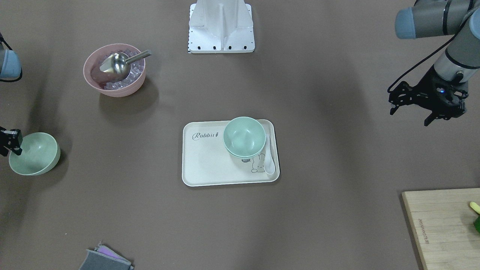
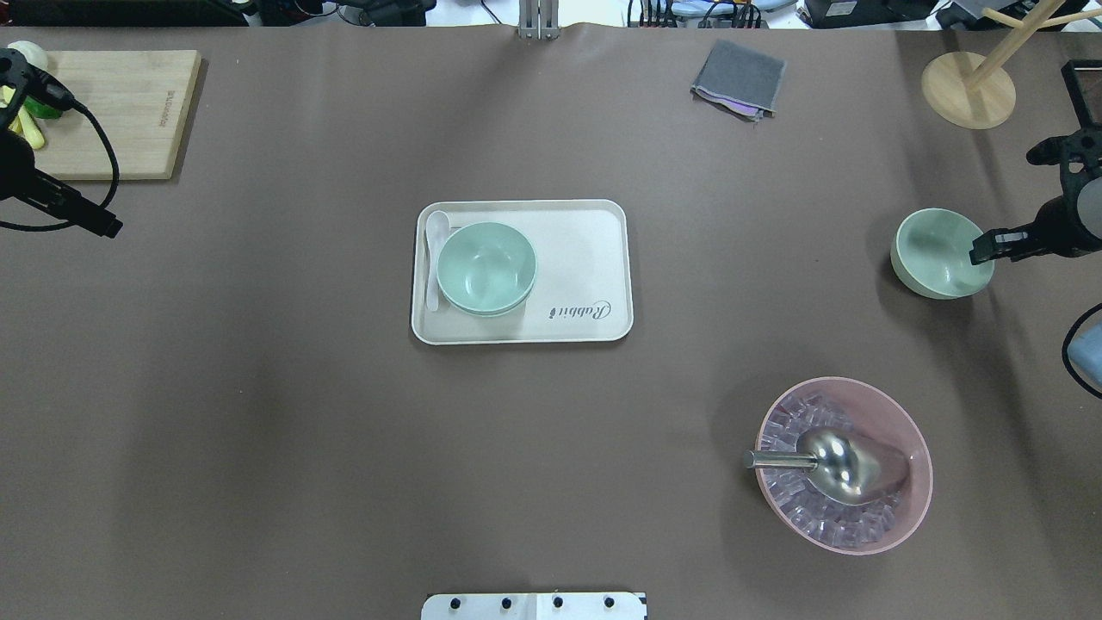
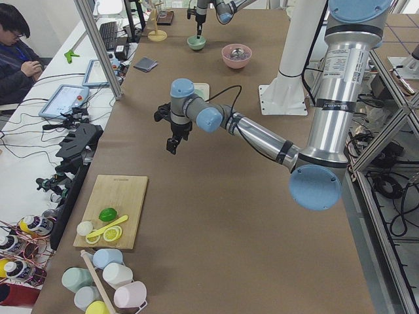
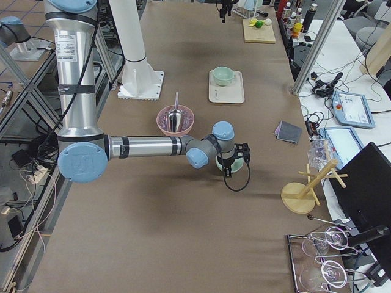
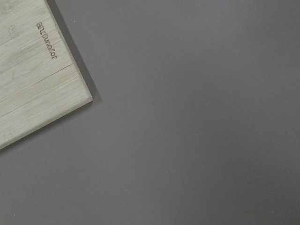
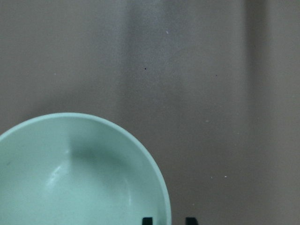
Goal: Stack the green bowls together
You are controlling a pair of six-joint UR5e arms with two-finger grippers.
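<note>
Right gripper [image 6: 168, 221] spread, fingertips straddling the near rim of a lone green bowl [image 2: 938, 254]: one tip inside, one outside, gap visible on both sides. That bowl sits on the brown table [image 2: 258, 387], right side. Other two green bowls [image 2: 486, 267] nested together on the cream Rabbit tray [image 2: 585, 258] mid-table, white spoon [image 2: 435, 250] just beside them. Pink bowl [image 2: 917, 435] of ice with metal scoop [image 2: 839, 465] is near the lone bowl. Left gripper [image 1: 409, 116] spread, empty, hovering near the wooden cutting board [image 2: 120, 112], well apart from all bowls.
</note>
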